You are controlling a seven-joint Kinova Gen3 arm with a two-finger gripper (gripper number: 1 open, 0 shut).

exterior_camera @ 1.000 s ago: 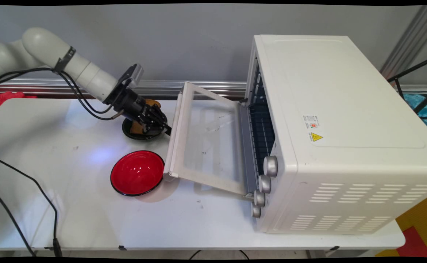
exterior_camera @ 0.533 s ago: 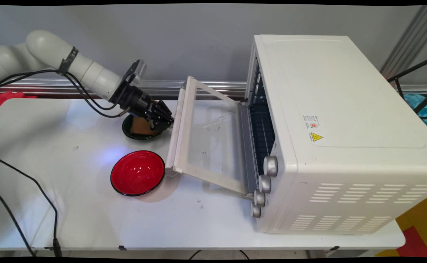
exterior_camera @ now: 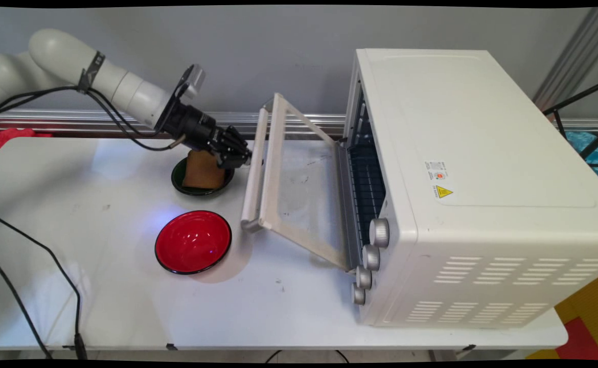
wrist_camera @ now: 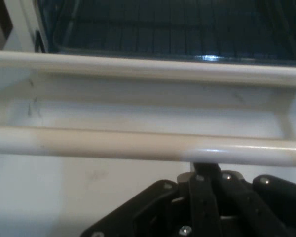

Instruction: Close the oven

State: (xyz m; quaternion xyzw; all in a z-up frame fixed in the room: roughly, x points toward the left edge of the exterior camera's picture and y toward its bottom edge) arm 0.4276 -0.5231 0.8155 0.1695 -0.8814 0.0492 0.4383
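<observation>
On the left we see the pincer (exterior_camera: 243, 159) pressed against the handle bar (exterior_camera: 254, 168) of the oven door (exterior_camera: 299, 204); in the hand view its fingers look closed together under the bar (wrist_camera: 138, 145), holding nothing. Behind it a brown bread slice (exterior_camera: 203, 171) stands in a dark bowl (exterior_camera: 197, 189), and a red bowl (exterior_camera: 192, 242) lies nearer on the counter (exterior_camera: 99, 286). Compared with one second ago, the door is lifted higher, now half closed. The white oven (exterior_camera: 473, 179) on the right carries a yellow warning sticker (exterior_camera: 443, 192); its small writing we cannot read.
</observation>
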